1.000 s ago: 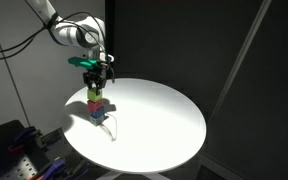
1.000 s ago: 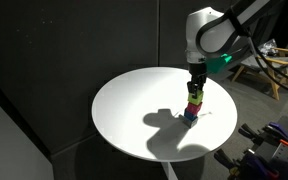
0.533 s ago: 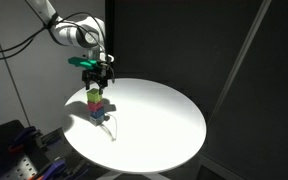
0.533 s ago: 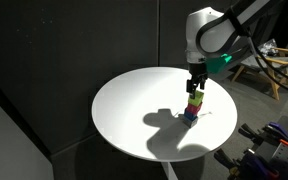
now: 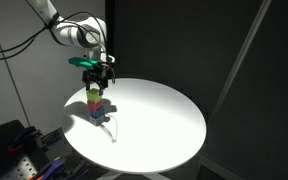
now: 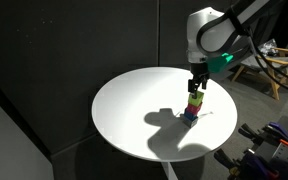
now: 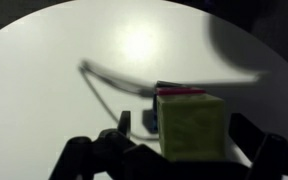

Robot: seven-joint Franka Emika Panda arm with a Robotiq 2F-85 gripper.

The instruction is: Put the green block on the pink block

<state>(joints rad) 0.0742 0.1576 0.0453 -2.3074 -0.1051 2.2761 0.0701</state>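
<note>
A small stack stands on the round white table [image 5: 154, 120] [image 6: 134, 110]. The green block [image 5: 95, 93] [image 6: 195, 99] [image 7: 192, 125] sits on top of the pink block [image 5: 97, 103] [image 6: 192, 108] [image 7: 179, 91], which rests on a dark blue cube [image 5: 98, 113] [image 6: 189, 116] [image 7: 150, 120]. My gripper [image 5: 96, 80] [image 6: 197, 88] [image 7: 184, 140] hangs straight above the stack. It is open, its fingers [image 7: 119, 140] on either side of the green block with a gap on each side.
A thin wire [image 7: 114, 78] [image 5: 110, 126] lies on the table beside the stack. Equipment clutter [image 5: 14, 150] sits below the table's edge on one side. A wooden chair frame [image 6: 274, 70] and more gear [image 6: 269, 140] stand beyond another edge. Dark curtains surround the table.
The jaws have opened away from the green block's sides. The stack has not shifted and the arm has barely moved.
</note>
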